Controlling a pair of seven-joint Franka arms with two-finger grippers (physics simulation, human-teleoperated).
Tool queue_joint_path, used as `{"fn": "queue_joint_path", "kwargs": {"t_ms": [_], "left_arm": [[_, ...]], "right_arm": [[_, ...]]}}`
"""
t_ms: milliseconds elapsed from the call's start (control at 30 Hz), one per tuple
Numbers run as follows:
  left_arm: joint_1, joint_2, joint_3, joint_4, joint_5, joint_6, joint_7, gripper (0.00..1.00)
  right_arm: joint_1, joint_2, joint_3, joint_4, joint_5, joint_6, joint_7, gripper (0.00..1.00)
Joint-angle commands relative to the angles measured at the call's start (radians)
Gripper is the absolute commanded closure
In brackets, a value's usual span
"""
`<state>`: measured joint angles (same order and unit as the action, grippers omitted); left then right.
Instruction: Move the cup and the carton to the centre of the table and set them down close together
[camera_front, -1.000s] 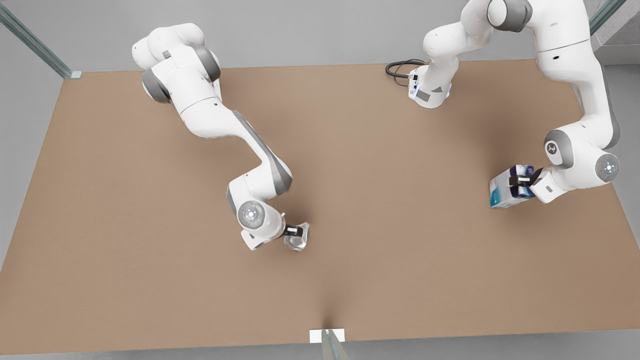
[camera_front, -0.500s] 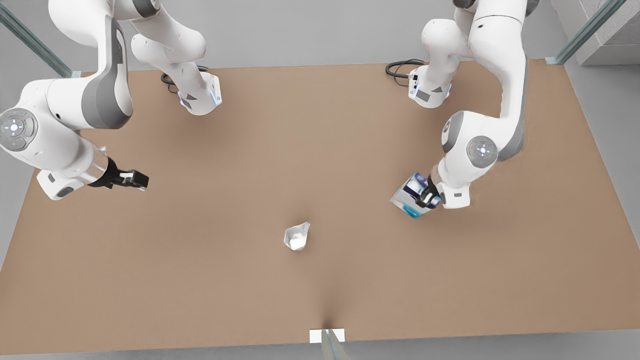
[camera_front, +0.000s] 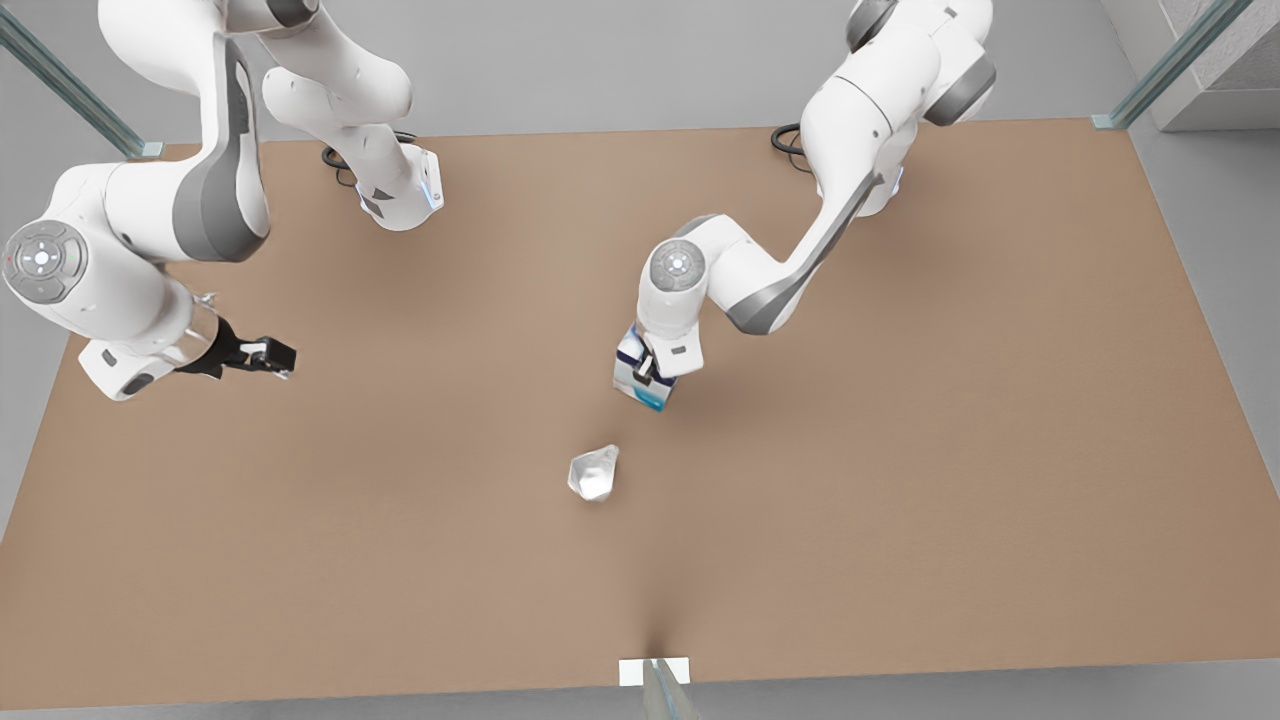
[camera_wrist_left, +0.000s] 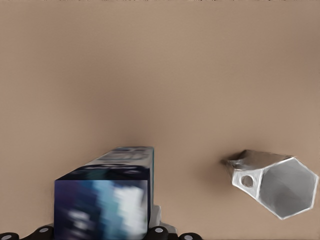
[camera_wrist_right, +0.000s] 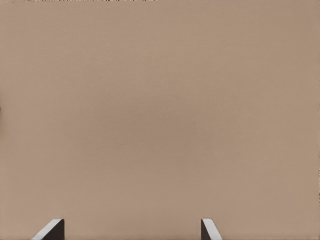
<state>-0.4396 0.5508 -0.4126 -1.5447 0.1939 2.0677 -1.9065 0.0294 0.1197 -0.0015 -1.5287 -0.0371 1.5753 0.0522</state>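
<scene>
- Carton (camera_front: 638, 378) pinched in left gripper (camera_front: 645, 375), near table (camera_front: 900, 500) centre, dark blue printed top toward the left wrist camera (camera_wrist_left: 102, 210).
- Whether carton touches the tabletop: cannot tell.
- Cup (camera_front: 594, 472) stands upright on table, free of both grippers, near carton but apart from it, nearer the front view's bottom edge.
- Left wrist view: cup (camera_wrist_left: 272, 180) open hexagonal mouth faces the camera, gap of bare table between it and carton.
- Right gripper (camera_front: 268, 356) over table at the front view's left, well apart from cup and carton, fingers (camera_wrist_right: 50, 231) spread, nothing between them.
- Right arm waits.
</scene>
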Motion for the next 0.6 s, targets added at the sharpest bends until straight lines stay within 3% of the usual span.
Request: {"fn": "queue_joint_path", "kwargs": {"t_ms": [0, 33, 100, 167, 200, 567], "left_arm": [[-0.001, 0.006, 0.000, -0.002, 0.050, 0.000, 0.000, 0.37], [-0.001, 0.015, 0.000, -0.002, 0.050, 0.000, 0.000, 0.35], [-0.002, 0.024, 0.000, -0.002, 0.059, 0.002, -0.002, 0.16], [-0.002, 0.032, 0.000, -0.002, 0.061, 0.006, -0.002, 0.12], [-0.002, 0.035, 0.000, -0.002, 0.062, 0.006, -0.002, 0.00], [-0.008, 0.035, 0.002, 0.028, 0.059, 0.006, -0.003, 0.00]], "right_arm": [[0.003, 0.002, 0.000, 0.005, 0.000, 0.002, 0.000, 0.00], [0.003, 0.002, 0.000, 0.007, -0.001, 0.003, 0.000, 0.00], [0.003, 0.003, -0.002, 0.007, -0.001, 0.003, 0.000, 0.00], [0.003, 0.005, -0.005, 0.008, 0.002, 0.003, 0.000, 0.00], [0.003, 0.005, -0.005, 0.008, 0.003, 0.003, 0.000, 0.00], [0.004, 0.009, -0.005, 0.031, 0.006, 0.002, 0.002, 0.00]]}}
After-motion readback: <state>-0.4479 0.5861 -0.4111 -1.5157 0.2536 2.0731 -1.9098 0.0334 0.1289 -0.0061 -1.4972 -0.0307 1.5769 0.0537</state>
